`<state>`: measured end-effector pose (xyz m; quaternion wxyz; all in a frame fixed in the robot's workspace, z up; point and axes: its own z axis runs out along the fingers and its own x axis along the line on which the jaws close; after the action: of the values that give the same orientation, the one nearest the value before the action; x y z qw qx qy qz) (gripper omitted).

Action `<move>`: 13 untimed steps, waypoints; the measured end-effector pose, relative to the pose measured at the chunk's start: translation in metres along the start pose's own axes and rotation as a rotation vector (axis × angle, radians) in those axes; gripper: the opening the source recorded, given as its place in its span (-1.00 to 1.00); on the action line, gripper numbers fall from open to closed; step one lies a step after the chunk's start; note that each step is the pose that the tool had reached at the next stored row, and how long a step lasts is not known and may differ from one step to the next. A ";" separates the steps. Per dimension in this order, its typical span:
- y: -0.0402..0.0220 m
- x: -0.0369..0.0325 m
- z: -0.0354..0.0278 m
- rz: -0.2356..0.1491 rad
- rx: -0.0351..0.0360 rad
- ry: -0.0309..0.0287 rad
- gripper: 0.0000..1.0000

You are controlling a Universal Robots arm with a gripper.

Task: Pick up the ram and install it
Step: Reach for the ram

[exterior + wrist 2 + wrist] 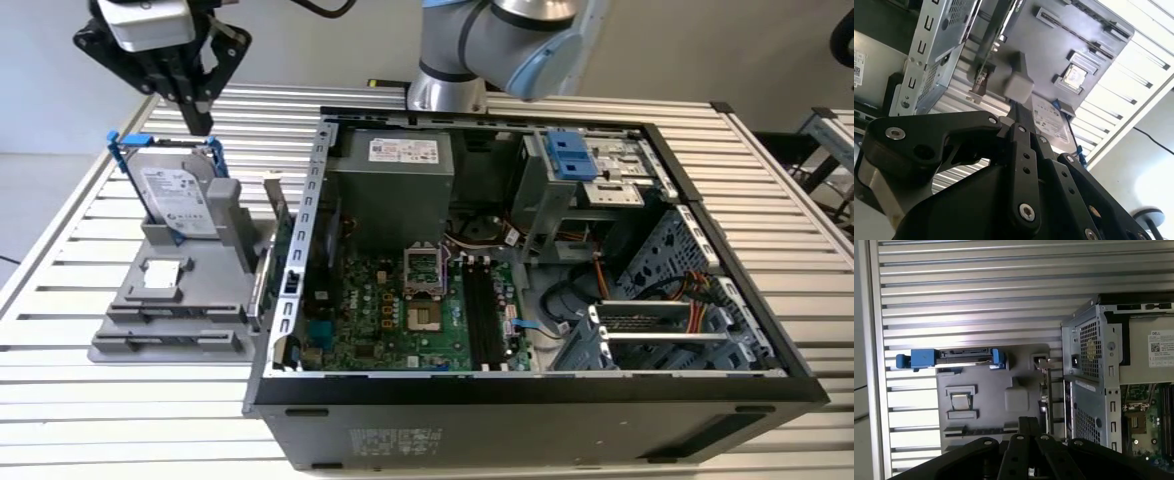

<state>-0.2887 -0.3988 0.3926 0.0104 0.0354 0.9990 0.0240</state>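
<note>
My gripper hangs at the far end of the slatted table, on the exterior view's left, just above the top edge of the hard drive. Its two black fingers are pressed together, and I can see nothing held between them. The hard drive stands upright in its blue frame at the far end of a grey holder, and its face carries a white label with a logo and lines of small print. On the near side of the drive a square silver chip lies flat in a pocket of the holder, and nearer again run long narrow slots. In the first of these slots the first wrist view shows a thin dark strip on edge, which I take for the ram, though I cannot be sure; it sits in the holder, apart from my fingers. A card with a metal bracket stands along the holder's side, just beside the open computer case on the exterior view's right. Inside the case lies the green motherboard, with black memory slots running near to far beside the processor socket. At the far end sits the grey power supply, which wears a white sticker with printed lines.
</note>
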 end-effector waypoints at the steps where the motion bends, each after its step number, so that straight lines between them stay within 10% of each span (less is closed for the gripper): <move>1: -0.0001 0.0019 -0.0001 0.000 0.0000 0.0000 -1.00; 13: -0.0017 0.0242 -0.0006 0.000 0.0000 0.0001 -1.00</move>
<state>-0.3129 -0.3988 0.3927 0.0103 0.0354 0.9990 0.0240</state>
